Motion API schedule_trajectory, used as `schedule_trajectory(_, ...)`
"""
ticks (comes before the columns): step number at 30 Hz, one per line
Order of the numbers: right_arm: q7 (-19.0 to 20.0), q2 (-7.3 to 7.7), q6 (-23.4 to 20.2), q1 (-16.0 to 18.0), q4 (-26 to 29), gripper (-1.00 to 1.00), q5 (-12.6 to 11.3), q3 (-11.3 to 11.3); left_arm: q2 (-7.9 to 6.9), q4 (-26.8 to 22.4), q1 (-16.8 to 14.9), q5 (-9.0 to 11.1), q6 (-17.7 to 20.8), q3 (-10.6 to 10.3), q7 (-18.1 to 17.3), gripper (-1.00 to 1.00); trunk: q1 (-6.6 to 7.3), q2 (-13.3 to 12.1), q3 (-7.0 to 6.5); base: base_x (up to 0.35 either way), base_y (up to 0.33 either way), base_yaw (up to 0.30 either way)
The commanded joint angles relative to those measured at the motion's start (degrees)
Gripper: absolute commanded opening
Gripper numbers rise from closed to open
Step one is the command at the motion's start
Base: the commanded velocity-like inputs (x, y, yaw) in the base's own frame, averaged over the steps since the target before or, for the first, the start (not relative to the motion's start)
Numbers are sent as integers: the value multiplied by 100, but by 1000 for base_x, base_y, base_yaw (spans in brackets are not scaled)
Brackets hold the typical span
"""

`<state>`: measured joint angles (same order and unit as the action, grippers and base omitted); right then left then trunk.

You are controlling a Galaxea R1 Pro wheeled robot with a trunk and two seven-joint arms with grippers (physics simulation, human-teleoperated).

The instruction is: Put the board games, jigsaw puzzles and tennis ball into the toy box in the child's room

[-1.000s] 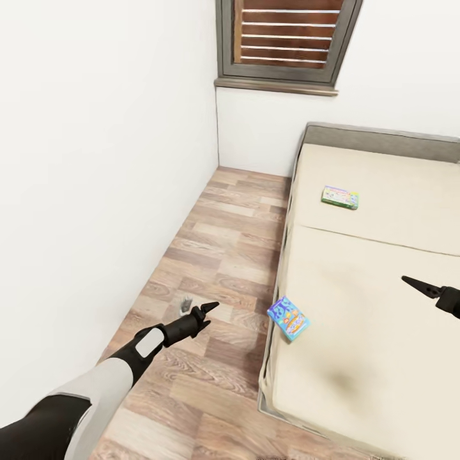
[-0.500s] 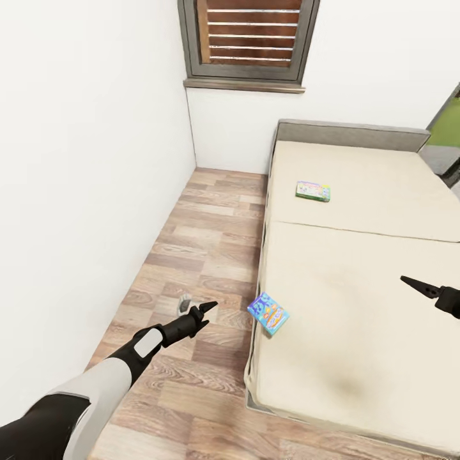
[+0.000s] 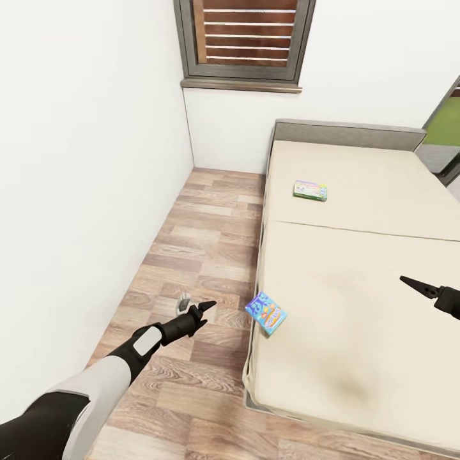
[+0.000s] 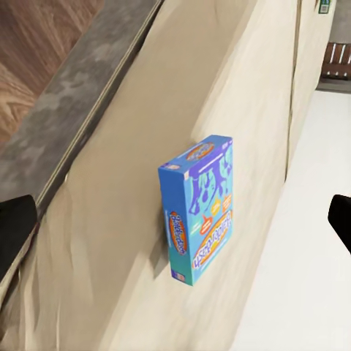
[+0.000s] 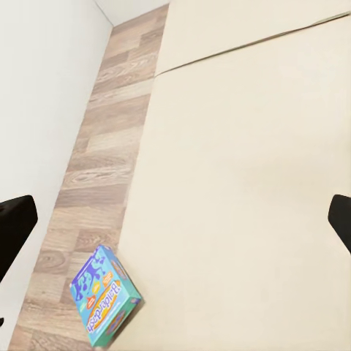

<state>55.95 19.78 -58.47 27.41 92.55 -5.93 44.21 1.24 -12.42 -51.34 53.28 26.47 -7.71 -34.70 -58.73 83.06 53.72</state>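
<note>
Now your left end effector (image 3: 206, 307) hangs over the wood floor (image 3: 211, 243) with fingers apart; the right end effector (image 3: 409, 283), also open, hovers above the bed (image 3: 358, 255). Blue board game (image 3: 266, 312) lies on the bed's near edge, green one (image 3: 310, 190) farther up

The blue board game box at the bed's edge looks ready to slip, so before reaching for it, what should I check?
1. Small blue board game box on the cream bed, at its near edge: ok.
2. Box lying securely: cannot tell; it overhangs the edge.
3. Left gripper empty, above the wood-plank floor: ok.
4. Left gripper open: ok.
5. Right gripper empty above the bed: ok.
6. Green board game box farther up the bed, out of the way: ok.
</note>
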Motion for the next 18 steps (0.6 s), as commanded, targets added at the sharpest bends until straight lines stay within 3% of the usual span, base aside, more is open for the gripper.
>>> schedule_trajectory(1, -2, 0, -41, 3, 0, 100, -31, 2, -6, 2, -10, 61, 26, -36, 27, 100, 0, 2, 3, 0, 0, -12)
schedule_trajectory(11, 2, -6, -40, 2, 0, 100, -32, -9, -42, 3, -76, 66, 26, 27, 120, 100, 0, 2, 3, 0, 0, -7)
schedule_trajectory(18, 0, -12, -41, 3, 0, 100, -31, -21, -73, 3, -119, 62, 25, 209, 209, 100, 0, 2, 5, 0, 0, -2)
